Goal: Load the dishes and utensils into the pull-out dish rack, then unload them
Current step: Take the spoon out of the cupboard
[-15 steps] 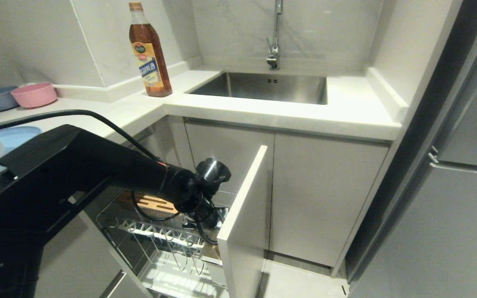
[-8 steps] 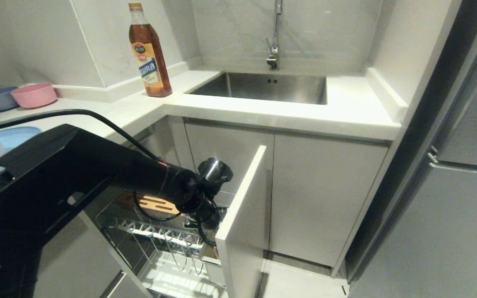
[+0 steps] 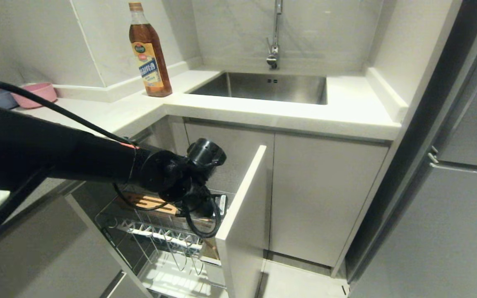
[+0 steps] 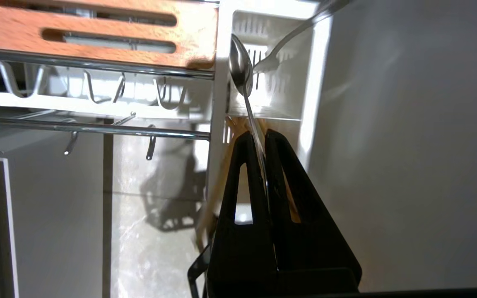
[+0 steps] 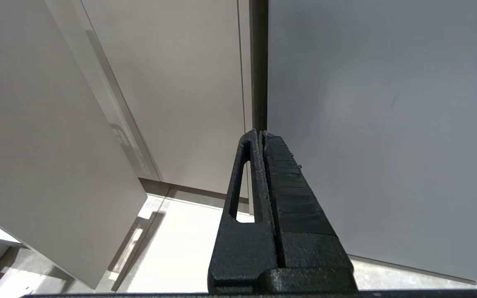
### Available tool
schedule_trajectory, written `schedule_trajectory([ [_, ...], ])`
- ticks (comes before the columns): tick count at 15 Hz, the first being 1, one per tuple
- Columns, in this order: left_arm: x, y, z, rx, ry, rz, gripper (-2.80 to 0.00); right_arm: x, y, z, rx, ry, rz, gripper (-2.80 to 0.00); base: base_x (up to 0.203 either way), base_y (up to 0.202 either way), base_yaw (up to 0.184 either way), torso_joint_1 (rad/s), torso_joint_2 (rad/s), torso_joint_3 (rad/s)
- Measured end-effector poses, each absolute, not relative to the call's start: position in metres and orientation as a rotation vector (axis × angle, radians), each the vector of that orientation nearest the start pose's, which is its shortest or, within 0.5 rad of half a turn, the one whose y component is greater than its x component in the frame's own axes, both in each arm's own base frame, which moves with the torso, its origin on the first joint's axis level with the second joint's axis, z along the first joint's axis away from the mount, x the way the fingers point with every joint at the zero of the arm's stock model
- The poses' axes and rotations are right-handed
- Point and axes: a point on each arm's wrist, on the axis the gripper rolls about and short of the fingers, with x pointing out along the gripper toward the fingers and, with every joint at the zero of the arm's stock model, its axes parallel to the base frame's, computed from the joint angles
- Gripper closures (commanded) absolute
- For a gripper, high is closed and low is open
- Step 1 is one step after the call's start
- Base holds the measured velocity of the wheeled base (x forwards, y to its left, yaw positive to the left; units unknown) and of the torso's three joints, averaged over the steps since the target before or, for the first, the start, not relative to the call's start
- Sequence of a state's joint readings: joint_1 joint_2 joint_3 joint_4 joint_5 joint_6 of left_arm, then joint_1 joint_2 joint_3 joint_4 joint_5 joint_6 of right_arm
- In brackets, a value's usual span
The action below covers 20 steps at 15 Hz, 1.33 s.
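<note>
Left arm raised, jaws pinching spoon

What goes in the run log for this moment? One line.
left gripper: shut on spoon | spoon: over utensil holder | right gripper: shut, parked

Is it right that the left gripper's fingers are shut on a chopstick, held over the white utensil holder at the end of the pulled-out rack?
Not quite. The left gripper is shut on the silver spoon, not a chopstick; the left wrist view shows its handle pinched between the fingers. The rest stands: the spoon's bowl hangs at the white utensil holder at the end of the pulled-out rack.
</note>
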<state>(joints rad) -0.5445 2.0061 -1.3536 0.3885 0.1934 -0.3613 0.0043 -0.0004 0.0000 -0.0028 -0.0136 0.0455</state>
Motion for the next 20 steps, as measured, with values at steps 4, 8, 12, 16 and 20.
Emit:
schedule_trajectory([
  [4,0.297,-0.180,0.165,0.031,0.961,-0.160,0.00,-0.023,0.000,0.076,0.046,-0.003,-0.009,0.00,0.000,0.000,0.000,0.000,0.00,0.000],
  [8,0.285,-0.173,0.189,0.011,0.904,-0.173,0.00,-0.023,0.000,0.076,0.045,-0.003,-0.009,0.00,0.000,0.000,0.000,0.000,0.00,0.000],
  [12,0.267,-0.168,0.212,-0.004,0.858,-0.201,0.00,-0.023,0.000,0.076,0.045,-0.003,-0.009,0.00,0.000,0.000,0.000,0.000,0.00,0.000],
  [16,0.240,-0.158,0.248,-0.039,0.763,-0.241,0.00,-0.023,0.000,0.076,0.045,-0.003,-0.009,0.00,0.000,0.000,0.000,0.000,0.00,0.000],
  [20,0.206,-0.134,0.297,-0.096,0.573,-0.214,0.00,-0.023,0.000,0.076,0.045,-0.003,-0.010,0.00,0.000,0.000,0.000,0.000,0.00,0.000],
])
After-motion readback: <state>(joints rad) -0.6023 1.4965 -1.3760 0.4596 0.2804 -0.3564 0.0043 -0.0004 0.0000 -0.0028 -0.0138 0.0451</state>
